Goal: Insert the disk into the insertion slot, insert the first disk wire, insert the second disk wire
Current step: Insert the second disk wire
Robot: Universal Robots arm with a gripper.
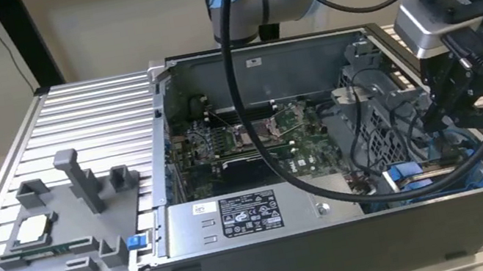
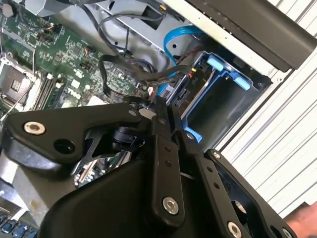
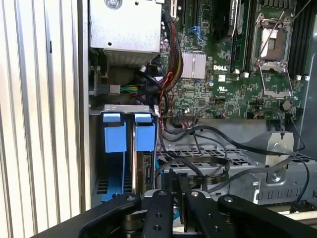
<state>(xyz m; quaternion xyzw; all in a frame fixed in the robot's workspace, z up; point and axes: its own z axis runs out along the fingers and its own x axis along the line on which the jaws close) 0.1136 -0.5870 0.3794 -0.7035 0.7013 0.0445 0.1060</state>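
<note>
At the drive bay [image 2: 225, 111], tool [image 2: 161, 103] clenched: line up squarely with the blue-framed silver-grey rectangular disk [image 2: 192, 82], pressing gently.

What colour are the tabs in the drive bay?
Bright blue tabs, clearest in the first wrist view.

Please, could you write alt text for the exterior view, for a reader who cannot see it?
A robot arm's gripper hangs in an open computer case, near the blue drive carriers at the exterior view's right. The case stands on a ribbed metal table, with a grey parts fixture beside it at the view's left.
</note>
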